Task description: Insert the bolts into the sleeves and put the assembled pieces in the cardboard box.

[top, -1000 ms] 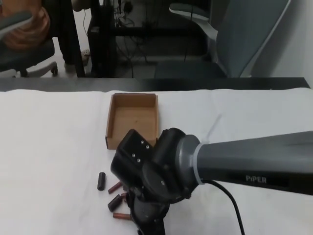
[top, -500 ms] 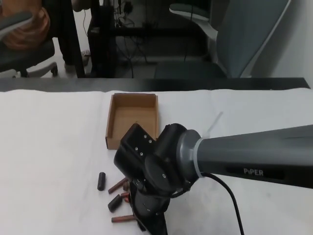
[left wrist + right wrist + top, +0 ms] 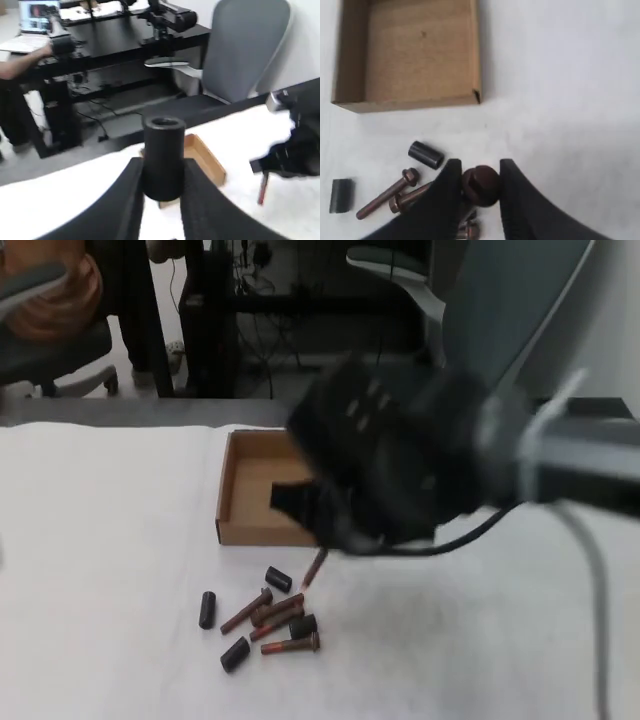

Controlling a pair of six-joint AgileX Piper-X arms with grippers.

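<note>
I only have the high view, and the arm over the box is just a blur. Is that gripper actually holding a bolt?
Observer: Yes. The right gripper is shut on a bolt, with the bolt's head between the fingers.
Operator: And the other gripper?
Observer: The left gripper is shut on a black sleeve, held upright with its bore facing up.
Operator: Anything in the box yet?
Observer: No. The right wrist view shows the near part of the floor of the cardboard box, and it is bare.
</note>
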